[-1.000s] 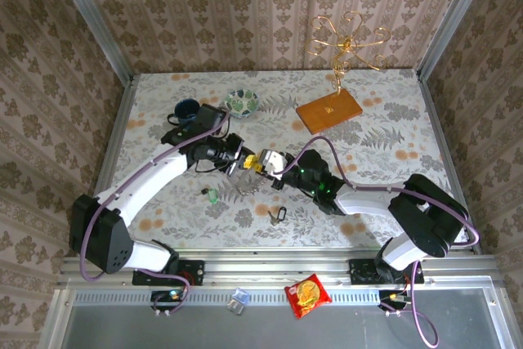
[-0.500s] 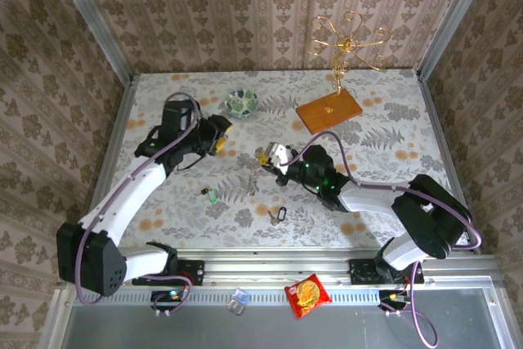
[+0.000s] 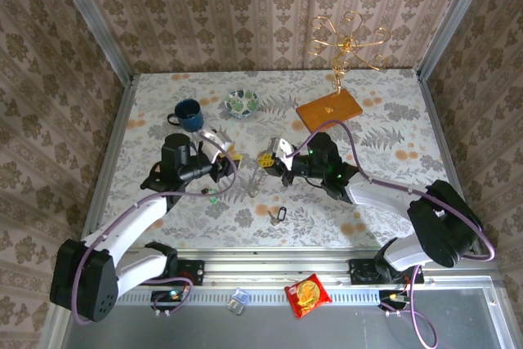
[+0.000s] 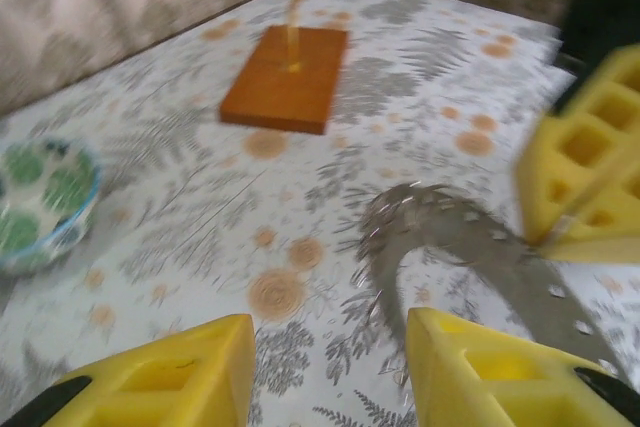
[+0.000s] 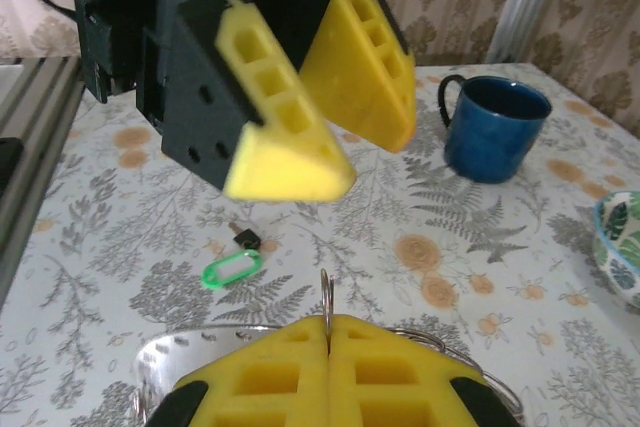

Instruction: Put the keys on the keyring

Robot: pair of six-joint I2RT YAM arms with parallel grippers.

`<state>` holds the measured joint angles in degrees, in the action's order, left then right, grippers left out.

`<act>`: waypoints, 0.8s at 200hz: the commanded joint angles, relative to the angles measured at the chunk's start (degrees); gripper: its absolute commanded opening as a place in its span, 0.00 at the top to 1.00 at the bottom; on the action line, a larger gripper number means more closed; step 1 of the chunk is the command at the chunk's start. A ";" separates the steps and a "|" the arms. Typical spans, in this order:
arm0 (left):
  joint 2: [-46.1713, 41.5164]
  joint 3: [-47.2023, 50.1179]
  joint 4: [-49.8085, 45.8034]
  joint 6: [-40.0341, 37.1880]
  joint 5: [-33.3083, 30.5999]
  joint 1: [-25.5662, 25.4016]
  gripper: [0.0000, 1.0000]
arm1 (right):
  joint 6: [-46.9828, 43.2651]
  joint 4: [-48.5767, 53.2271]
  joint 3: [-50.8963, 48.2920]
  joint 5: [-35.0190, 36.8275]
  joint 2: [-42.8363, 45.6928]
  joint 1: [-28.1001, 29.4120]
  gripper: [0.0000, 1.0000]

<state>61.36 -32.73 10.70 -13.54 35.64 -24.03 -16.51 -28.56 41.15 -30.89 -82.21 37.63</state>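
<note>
Right wrist view: green key (image 5: 232, 269) beyond right gripper (image 5: 328, 327), closed on keyring (image 5: 324, 285); left gripper (image 5: 340, 152) open above.

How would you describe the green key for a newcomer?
Find the blue mug, far left. Nearer the arm bases, just past the left gripper, the key lies flat. Only it has a bright green head; the bit beside it is black.

We see a glossy blue mug (image 5: 497, 127), a smooth wooden block (image 4: 285, 79), a thin shiny metal keyring (image 5: 326, 297), and a key (image 5: 231, 269) with a bright green plastic head.
</note>
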 commanded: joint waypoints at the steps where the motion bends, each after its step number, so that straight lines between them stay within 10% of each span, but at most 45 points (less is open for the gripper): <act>1: 2.32 -1.16 2.09 -14.32 12.89 -1.04 0.57 | -2.34 4.03 2.78 -3.94 2.06 -0.27 1.00; 160: 8.60 -4.08 3.21 -15.74 22.39 -3.65 0.73 | -7.42 11.13 5.00 -5.87 4.25 0.52 1.00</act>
<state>69.78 -34.81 12.29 -29.15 54.96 -27.35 -21.37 -19.03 43.92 -35.00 -79.81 37.74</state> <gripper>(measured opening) 0.280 0.052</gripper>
